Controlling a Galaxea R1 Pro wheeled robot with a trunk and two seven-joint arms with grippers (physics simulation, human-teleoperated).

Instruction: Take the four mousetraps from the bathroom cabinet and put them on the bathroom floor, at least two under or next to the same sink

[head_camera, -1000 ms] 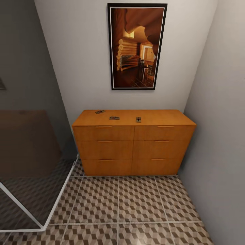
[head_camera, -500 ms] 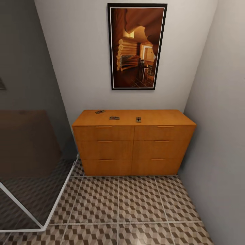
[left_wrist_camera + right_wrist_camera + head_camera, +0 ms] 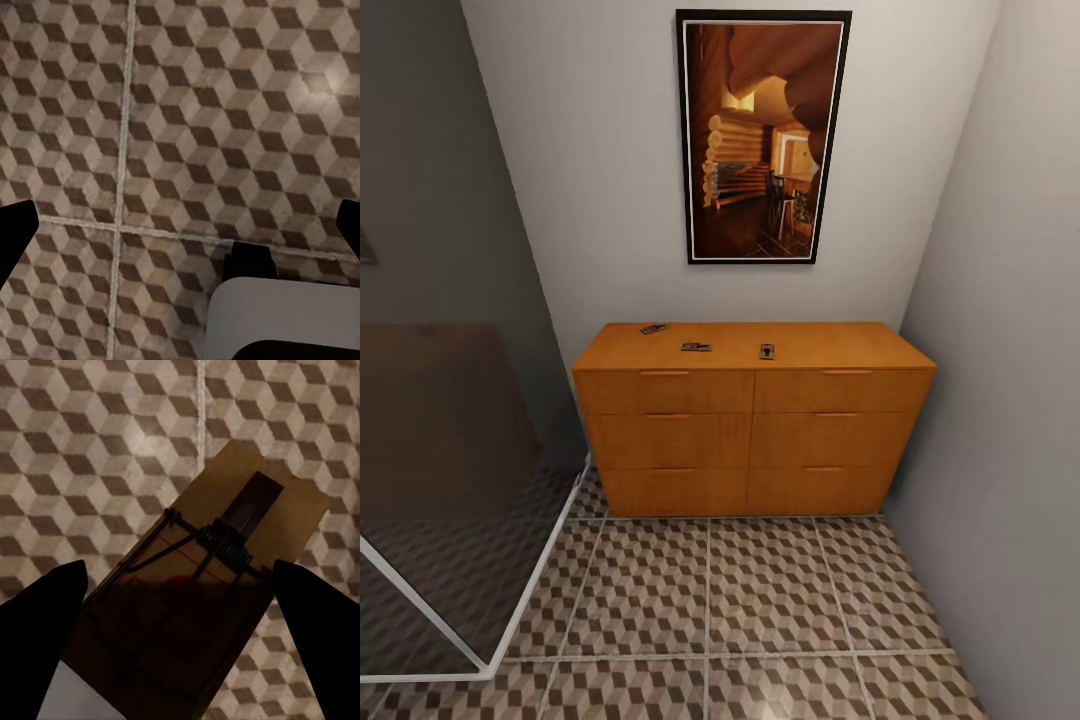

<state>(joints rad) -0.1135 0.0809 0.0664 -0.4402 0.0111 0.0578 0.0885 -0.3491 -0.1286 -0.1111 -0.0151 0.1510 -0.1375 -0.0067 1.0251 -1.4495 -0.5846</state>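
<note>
— Right fingers [image 3: 180, 585]? Looked clamped on one mousetrap [image 3: 202, 585], above the bathroom floor [image 3: 90, 450]. Left fingers [image 3: 180, 225] apart, empty.

— Three more mousetraps [image 3: 696, 347] lay on the cabinet [image 3: 752, 440] surface. Could slip, snap, or land far from any sink.

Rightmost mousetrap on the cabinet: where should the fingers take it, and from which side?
Probably pinch the rightmost mousetrap across its board's long edges, coming down from above: it lies flat on the cabinet top, so only the edges offer a hold.
</note>
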